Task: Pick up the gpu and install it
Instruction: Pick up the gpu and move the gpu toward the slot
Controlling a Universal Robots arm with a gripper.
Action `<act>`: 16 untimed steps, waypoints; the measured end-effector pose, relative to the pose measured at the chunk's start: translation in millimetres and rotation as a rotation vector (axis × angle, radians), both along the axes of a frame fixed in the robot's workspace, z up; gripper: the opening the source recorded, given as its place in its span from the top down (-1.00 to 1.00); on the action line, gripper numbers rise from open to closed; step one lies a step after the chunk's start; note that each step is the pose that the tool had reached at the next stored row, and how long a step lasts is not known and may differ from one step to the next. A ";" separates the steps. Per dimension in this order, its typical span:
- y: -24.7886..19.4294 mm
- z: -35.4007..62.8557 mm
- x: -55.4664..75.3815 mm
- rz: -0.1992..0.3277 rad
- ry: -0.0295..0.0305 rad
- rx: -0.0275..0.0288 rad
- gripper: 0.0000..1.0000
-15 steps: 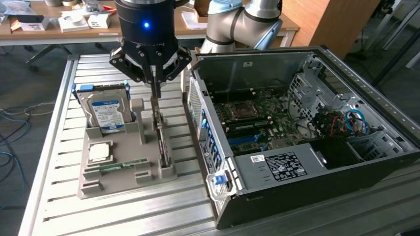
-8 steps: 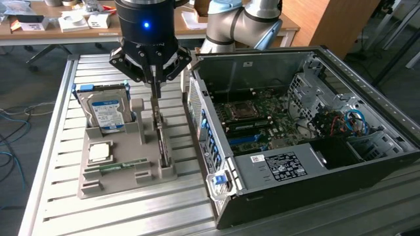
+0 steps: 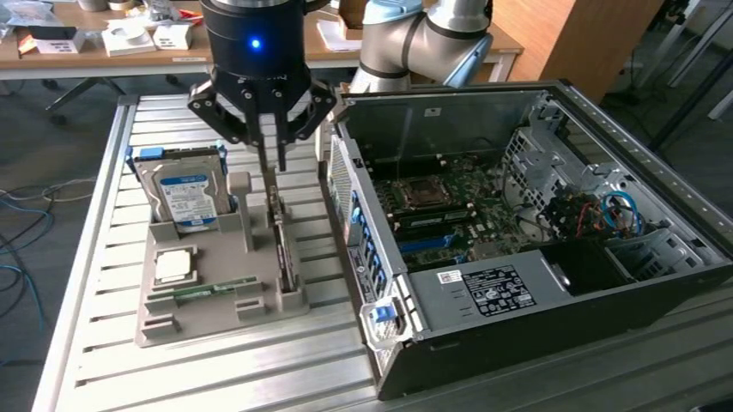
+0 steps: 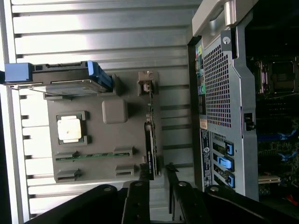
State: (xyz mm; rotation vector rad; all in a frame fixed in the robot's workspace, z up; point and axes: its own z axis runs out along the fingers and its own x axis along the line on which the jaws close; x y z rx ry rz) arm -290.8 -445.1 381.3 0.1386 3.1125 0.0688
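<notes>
Exterior view: the gripper [image 3: 276,165] hangs with jaws narrowly parted, holding nothing, just above the gpu [image 3: 283,253], which stands on edge in the grey holder [image 3: 160,322] beneath it. I judge this the release after placing, with the jaws opening. Wrist view: between the fingers [image 4: 138,200] the gpu [image 4: 149,149] shows thin and dark, with a pale bracket [image 4: 145,86] at one end. Gripping it calls for squarely straddling that narrow edge.

End effector [image 3: 277,176] directly over the upright gpu [image 3: 283,257] in a grey holder [image 3: 154,322] — open computer case [image 3: 458,120] alongside
</notes>
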 end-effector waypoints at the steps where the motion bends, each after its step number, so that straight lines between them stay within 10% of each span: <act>1: 0.0 0.0 0.0 0.000 0.0000 0.0000 0.45; 7: 0.0 0.0 0.0 0.000 0.0000 0.0000 -0.02; 16: 0.0 0.0 0.0 0.000 0.0000 0.0000 -0.02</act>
